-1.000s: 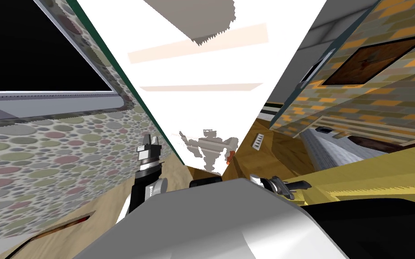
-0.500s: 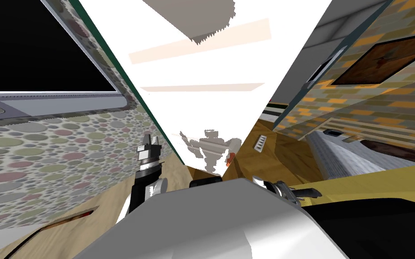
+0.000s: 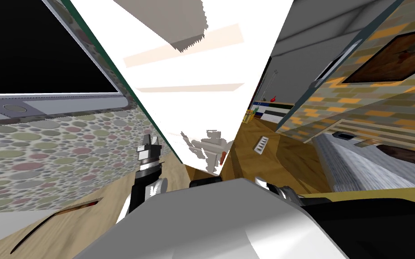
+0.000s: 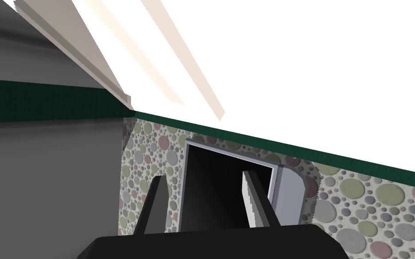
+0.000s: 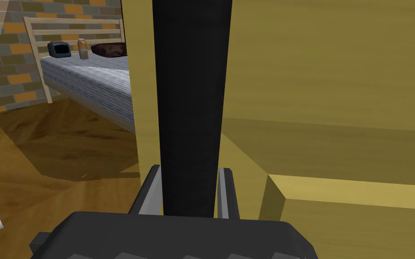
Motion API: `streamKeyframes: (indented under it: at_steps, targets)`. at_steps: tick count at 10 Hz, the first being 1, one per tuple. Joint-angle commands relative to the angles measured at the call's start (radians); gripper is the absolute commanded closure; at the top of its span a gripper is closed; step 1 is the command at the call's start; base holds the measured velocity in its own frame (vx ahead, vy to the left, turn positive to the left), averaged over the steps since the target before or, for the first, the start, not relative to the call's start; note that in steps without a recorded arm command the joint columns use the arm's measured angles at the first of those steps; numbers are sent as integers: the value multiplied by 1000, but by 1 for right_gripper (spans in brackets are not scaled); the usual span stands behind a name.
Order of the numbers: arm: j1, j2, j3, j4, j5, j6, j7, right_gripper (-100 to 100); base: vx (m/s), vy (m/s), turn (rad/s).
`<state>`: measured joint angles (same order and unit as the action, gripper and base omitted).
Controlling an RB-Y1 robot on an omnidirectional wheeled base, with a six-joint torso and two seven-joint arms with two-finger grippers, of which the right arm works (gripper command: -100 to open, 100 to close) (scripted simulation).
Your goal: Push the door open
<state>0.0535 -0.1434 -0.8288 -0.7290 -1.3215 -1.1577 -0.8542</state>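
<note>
The yellow door (image 3: pixel 382 191) stands at my right, seen almost edge-on in the head view. Its panel (image 5: pixel 337 67) lies close in the right wrist view. A black bar handle (image 5: pixel 192 90) runs up the door's edge. My right gripper (image 5: pixel 191 170) is shut on this handle, one finger pressing each side. In the head view the right gripper (image 3: pixel 292 195) sits just off my chest by the door. My left gripper (image 3: pixel 149 140) is raised beside the pebble-patterned wall (image 3: pixel 44 157), and in its wrist view the left gripper (image 4: pixel 203 176) is open with nothing between the fingers.
Past the door lies a wooden floor with a white floor vent (image 3: pixel 261 145). A bed with a grey striped mattress (image 3: pixel 364 166) stands along a brick wall (image 3: pixel 382 103). A white wall with a dark green edge (image 3: pixel 193 112) rises straight ahead.
The door has swung further away to the right, its yellow face narrowing in the head view. My right gripper went with the handle. More bed and far room shows. The left arm kept still.
</note>
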Motion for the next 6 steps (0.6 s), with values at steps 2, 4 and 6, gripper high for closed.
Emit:
streamKeyframes:
  at_steps: [2, 4, 6]
  targets:
    - [-7, -5, -45, 30, -40, -47, 3, 100, -39, -156, 153]
    - [-9, -6, -60, 34, -53, -61, 8, 100, -35, -169, 74]
    - [-10, -5, -73, 34, -67, -64, 15, 100, -22, -139, 61]
